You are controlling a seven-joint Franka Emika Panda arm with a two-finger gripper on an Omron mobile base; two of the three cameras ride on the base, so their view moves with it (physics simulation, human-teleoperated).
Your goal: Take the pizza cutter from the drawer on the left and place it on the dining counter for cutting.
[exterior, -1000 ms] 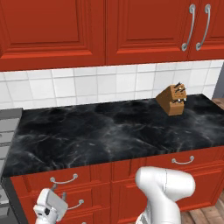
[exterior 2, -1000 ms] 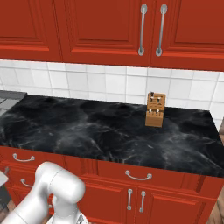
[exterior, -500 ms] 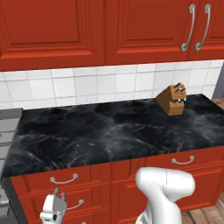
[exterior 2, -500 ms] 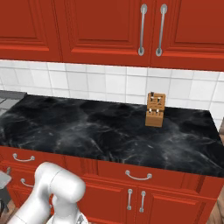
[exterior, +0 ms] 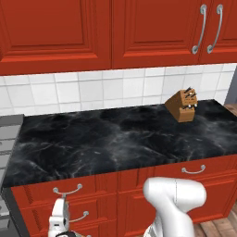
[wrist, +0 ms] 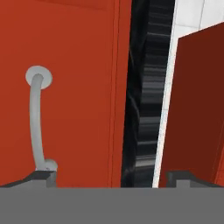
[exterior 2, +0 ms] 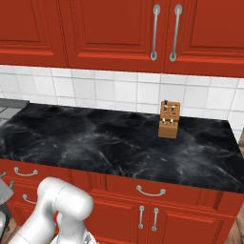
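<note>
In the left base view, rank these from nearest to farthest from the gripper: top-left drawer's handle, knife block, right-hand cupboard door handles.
1. Curved silver handle of the top-left red drawer, just above the gripper.
2. Brown wooden knife block, far right on the counter.
3. Paired silver cupboard door handles, top right.

A: Room around my pincer (exterior: 59,221)?

B: Low at 7 o'clock in the left base view, jaws wide, right in front of the red drawer (exterior: 65,192) front. Drawer's closed; its silver bar handle (wrist: 38,122) sits at 9 o'clock in my hand view, close ahead.

A: Anything blocking up top?

B: Black counter (exterior: 115,139) edge overhangs above me. Its top is wide open except the knife block (exterior: 182,105) at 2 o'clock. Wall cupboards (exterior: 111,32) hang well above.
</note>
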